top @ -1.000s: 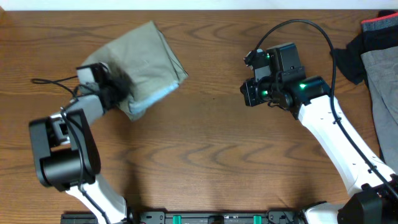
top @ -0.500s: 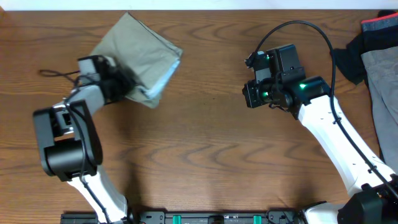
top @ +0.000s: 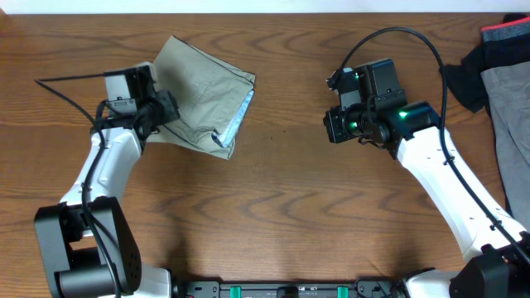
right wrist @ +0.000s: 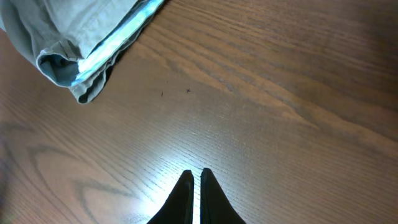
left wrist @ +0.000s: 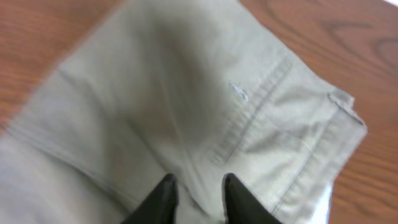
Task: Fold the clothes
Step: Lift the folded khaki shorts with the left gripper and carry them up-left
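Reaching further out than 1 second ago, left gripper shows jaws narrowly parted over the clothes, which now lie turned and flatter, folded on the left half of the table, pale lining edge toward the middle; the fold is not finished, and the jaws are closing again. Right gripper hangs shut, well apart

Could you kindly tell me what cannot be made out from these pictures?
- Left wrist view: whether the left gripper grips the shorts; the picture is blurred and its lower edge cuts the fingers off.
- Overhead view: the left gripper's fingertips, hidden under its own wrist.
- Overhead view: the full grey garment and black garment, cut off by the right edge.
- All views: the shorts' underside, hidden against the table.
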Controlling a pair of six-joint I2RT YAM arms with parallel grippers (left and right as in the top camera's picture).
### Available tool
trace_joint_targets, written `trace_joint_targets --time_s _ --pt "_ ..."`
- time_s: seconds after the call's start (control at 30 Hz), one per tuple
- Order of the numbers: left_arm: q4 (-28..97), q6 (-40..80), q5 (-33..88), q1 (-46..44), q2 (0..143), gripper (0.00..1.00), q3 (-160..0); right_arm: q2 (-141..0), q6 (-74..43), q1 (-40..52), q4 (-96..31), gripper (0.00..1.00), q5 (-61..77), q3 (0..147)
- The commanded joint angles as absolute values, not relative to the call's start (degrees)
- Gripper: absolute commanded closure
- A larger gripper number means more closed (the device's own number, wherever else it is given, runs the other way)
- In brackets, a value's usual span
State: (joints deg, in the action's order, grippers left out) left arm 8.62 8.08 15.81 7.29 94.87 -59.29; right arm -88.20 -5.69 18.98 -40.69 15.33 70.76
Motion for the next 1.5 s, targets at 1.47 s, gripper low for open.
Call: trace_joint_targets --time_s 1.47 --pt "-8.0 16.9 7.5 22.3 124.6 0.84 -67.7 -88.4 -8.3 21.3 -41.2 0.98 14.8 71.1"
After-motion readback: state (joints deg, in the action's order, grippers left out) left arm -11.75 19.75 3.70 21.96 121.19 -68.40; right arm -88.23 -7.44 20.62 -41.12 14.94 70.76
